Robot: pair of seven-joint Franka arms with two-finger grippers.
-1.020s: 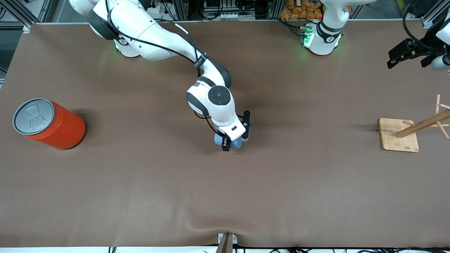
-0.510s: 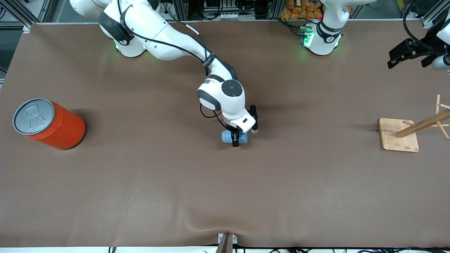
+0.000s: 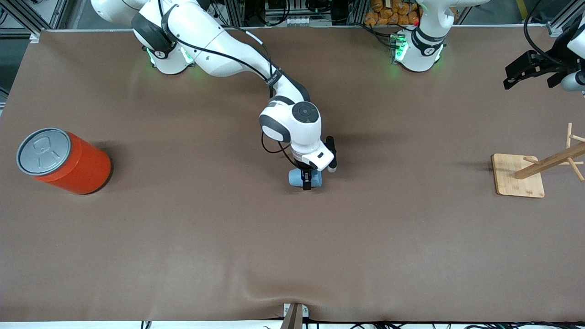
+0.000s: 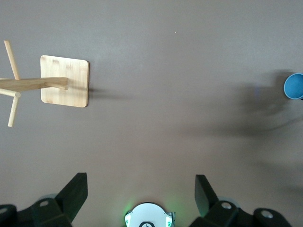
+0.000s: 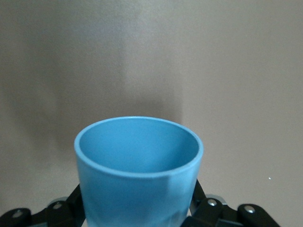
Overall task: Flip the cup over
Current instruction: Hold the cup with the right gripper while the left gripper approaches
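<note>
The light-blue cup [image 3: 297, 178] is in my right gripper [image 3: 306, 177] near the middle of the table. It is held on its side, low over the brown cloth, with its mouth toward the left arm's end. In the right wrist view the cup [image 5: 137, 175] fills the space between the black fingers [image 5: 75, 204], and its darker inside shows. The cup's mouth also shows in the left wrist view [image 4: 294, 86]. My left gripper [image 3: 525, 73] waits, open and empty, high over the left arm's end of the table; it also shows in the left wrist view [image 4: 141, 189].
A large orange can with a grey lid [image 3: 64, 161] stands at the right arm's end. A wooden peg rack on a square base [image 3: 518, 176] stands at the left arm's end, also in the left wrist view [image 4: 65, 81]. The brown cloth [image 3: 292, 256] is rumpled at the front edge.
My right gripper has carried the cup toward the left arm's end and a little farther from the front camera. It has hardly moved in the last half second. The left arm has not moved.
</note>
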